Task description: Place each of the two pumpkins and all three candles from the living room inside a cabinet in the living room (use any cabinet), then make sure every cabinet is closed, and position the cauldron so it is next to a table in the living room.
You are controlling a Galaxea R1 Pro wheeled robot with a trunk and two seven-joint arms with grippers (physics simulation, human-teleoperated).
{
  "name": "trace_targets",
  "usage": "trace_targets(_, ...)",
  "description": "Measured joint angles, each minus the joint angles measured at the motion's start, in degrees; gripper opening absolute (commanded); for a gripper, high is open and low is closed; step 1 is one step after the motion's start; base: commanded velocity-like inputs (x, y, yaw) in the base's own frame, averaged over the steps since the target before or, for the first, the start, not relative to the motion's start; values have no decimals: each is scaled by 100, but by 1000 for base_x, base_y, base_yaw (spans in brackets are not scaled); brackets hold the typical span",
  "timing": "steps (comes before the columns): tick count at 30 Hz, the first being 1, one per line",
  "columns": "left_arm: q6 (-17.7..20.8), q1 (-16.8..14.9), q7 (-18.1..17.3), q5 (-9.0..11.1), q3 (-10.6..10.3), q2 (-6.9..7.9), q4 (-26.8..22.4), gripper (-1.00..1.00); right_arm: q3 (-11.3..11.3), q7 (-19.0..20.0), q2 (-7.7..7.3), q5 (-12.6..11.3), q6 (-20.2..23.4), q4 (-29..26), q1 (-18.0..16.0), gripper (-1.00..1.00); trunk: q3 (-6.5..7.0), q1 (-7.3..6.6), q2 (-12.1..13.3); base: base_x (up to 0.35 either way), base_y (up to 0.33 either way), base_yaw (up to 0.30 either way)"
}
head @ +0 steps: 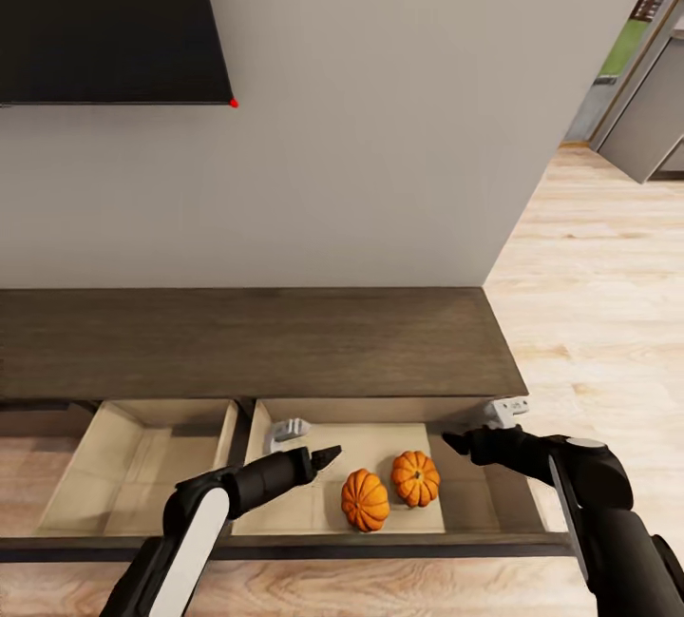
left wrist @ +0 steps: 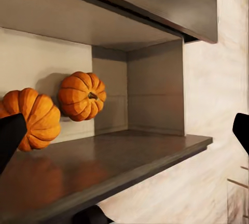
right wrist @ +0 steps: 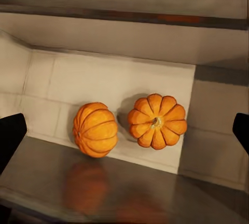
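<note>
From the head, 2 ribbed bright-orange pumpkins (head: 390,488) lie side by side near the front edge of the right open pale-wood drawer (head: 475,503) of the long dark-brown cabinet (head: 256,341), between the left gripper (head: 328,455) and the right gripper (head: 456,441), whose fingers are too foreshortened to judge. In the left wrist view both fingertips (left wrist: 10,136) are cut off at the frame edges, spread wide and empty. In the right wrist view the fingertips (right wrist: 10,133) are cropped likewise, splayed and holding nothing.

The left arm (head: 204,512) reaches toward 2 o'clock, its gripper (head: 326,456) empty with fingers spread wide. The right arm (head: 589,493) reaches toward 10 o'clock, its gripper (head: 458,442) likewise empty, fingers wide apart.
</note>
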Motion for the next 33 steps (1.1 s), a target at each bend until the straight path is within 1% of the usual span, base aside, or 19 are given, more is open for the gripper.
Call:
trace_targets(4,10,91,17,9,161,7,-227,100,-99,213,-81,1,-101,-10,-43,100,72,-88,160,0,0,0)
trace_targets(7,5,115,20,9,200,8,-304,100,-125,259,-102,-1,-217,-14,-90,100,72,-88,162,0,0,0)
trace_targets(12,-26,144,28,0,228,9,-424,100,-242,365,-109,-8,-402,-21,-190,100,75,-88,162,-9,0,0)
trace_targets(16,-63,150,39,-9,234,9,-452,100,-284,531,-101,-8,-451,-22,-228,100,99,-86,162,-205,0,0)
trace_targets(22,-58,150,27,3,228,-1,-468,100,-307,573,-110,-11,-475,-24,-270,100,150,-85,162,-305,0,-3)
trace_targets(24,-55,150,9,9,218,-26,-510,100,-368,575,-118,-11,-518,-27,-291,100,168,-85,162,-330,0,-23)
trace_targets(26,-64,150,-43,20,177,-50,-640,100,-586,583,-127,-8,-675,-27,-322,100,185,-85,162,-335,0,-14)
trace_targets(28,-85,150,-124,21,154,-56,-687,100,-703,586,-134,-9,-764,-27,-336,100,195,-85,162,-337,0,-7)
trace_targets(29,-90,150,-170,19,147,-57,-697,100,-730,586,-138,-10,-783,-28,-340,100,198,-85,162,-338,0,-4)
trace_targets(33,-122,156,-664,4,122,-28,-728,100,-812,583,-141,-11,-844,-27,-351,100,203,-85,162,-339,0,-2)
